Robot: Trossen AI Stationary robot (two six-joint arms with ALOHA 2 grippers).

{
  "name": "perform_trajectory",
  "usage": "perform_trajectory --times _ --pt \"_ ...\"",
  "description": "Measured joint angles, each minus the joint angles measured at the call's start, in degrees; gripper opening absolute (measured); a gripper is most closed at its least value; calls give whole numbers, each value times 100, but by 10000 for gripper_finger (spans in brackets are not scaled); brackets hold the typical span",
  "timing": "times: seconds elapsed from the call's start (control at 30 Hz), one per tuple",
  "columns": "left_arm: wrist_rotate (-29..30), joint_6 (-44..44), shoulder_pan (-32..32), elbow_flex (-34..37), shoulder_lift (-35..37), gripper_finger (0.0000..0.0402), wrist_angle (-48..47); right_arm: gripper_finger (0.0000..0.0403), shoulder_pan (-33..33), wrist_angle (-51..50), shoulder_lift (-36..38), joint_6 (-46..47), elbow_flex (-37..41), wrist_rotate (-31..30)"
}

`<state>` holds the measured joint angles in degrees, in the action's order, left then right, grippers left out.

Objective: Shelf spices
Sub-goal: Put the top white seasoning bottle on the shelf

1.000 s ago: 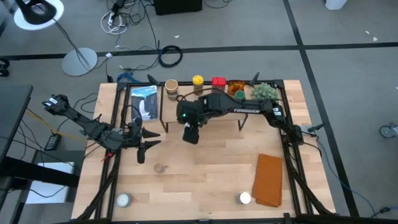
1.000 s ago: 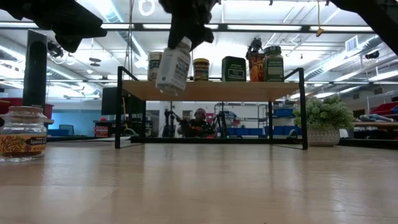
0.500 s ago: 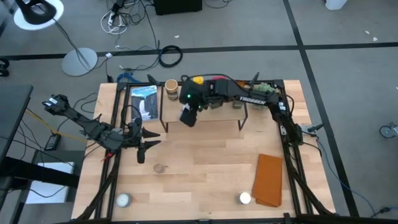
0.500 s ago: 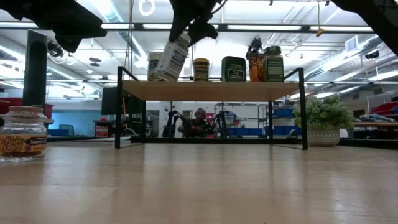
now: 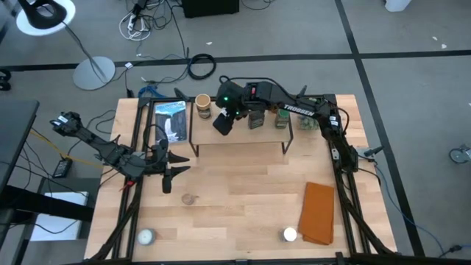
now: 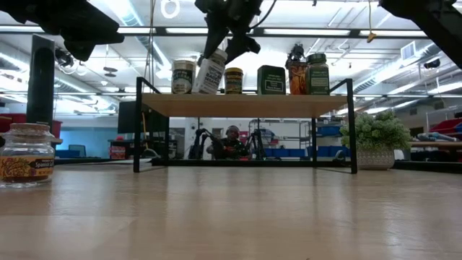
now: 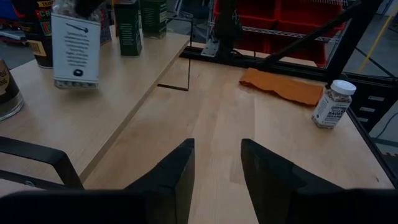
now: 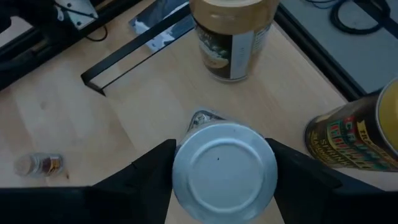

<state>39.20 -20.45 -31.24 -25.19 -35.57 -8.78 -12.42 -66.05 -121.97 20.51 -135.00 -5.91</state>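
My right gripper (image 6: 228,35) is shut on a white-labelled spice jar (image 6: 210,72) with a silver lid (image 8: 224,163), over the left part of the light-wood shelf (image 5: 243,136). The jar stands between a tan-lidded jar (image 5: 203,105) and a yellow-lidded tin (image 6: 232,79). A green tin (image 6: 271,79) and two more jars (image 6: 307,74) stand on the shelf board by their bases. A brown-lidded jar (image 5: 190,199) stands on the table. My left gripper (image 5: 168,174) is open and empty near the table's left edge. My right gripper pinches the jar's lid end (image 8: 186,168) between its two fingers (image 8: 149,177), one on each side. The fingers come from above, slanting down. The jar hangs tilted below them with its base (image 6: 203,89) at the shelf board; I cannot tell whether it touches.
A folded orange-brown cloth (image 5: 320,213) and a white-lidded jar (image 5: 289,234) lie near the front right. A pale ball (image 5: 146,237) sits at the front left. A green plant (image 6: 375,137) stands at the far right, and a flat packet (image 5: 171,120) lies left of the shelf.
My right gripper has carried the jar toward the table's far edge, from in front of the shelf to over its board, between the tan-lidded jar and the yellow tin. The jar has stayed tilted in the hold.
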Motion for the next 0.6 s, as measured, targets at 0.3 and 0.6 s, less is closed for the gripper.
perform_trajectory --times 0.3,0.6 --pt "0 2 0 0 0 135 0 250 -66 134 4 -87 0 5" --pt "-8 0 0 0 0 135 0 252 -65 180 20 -185 0 2"
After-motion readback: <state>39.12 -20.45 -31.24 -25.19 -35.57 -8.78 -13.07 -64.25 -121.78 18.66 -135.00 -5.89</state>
